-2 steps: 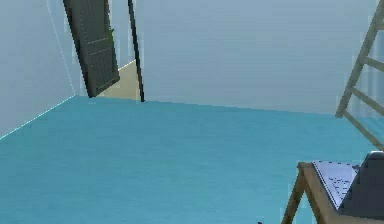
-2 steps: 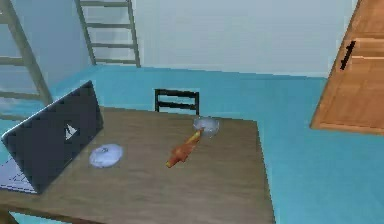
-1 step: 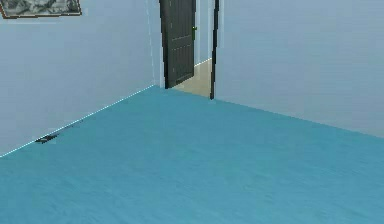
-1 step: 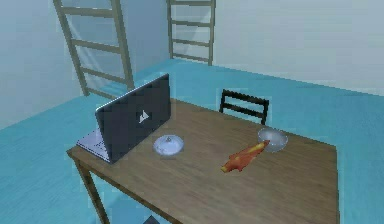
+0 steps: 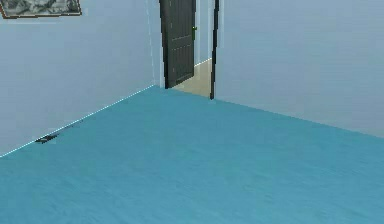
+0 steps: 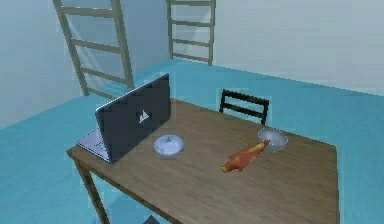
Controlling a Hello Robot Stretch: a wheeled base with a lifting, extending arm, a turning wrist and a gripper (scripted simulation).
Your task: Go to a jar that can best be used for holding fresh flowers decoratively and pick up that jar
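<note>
One table (image 6: 200, 188), lower centre: laptop (image 6: 135, 120) at left, white dish (image 6: 168, 146) middle, orange item (image 6: 245, 158) and bowl (image 6: 272, 138) right; chair (image 6: 243, 104) behind. Gripper jaws: cannot tell.

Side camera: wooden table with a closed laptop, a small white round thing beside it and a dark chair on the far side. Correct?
Not quite: the laptop is open, lid standing up, as the arm side view shows. The table, small white round thing beside it and dark chair are as you say.

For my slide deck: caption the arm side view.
Wooden table with laptop, white dish, grey bowl, orange thing; dark chair behind, ladder shelves beyond.
</note>
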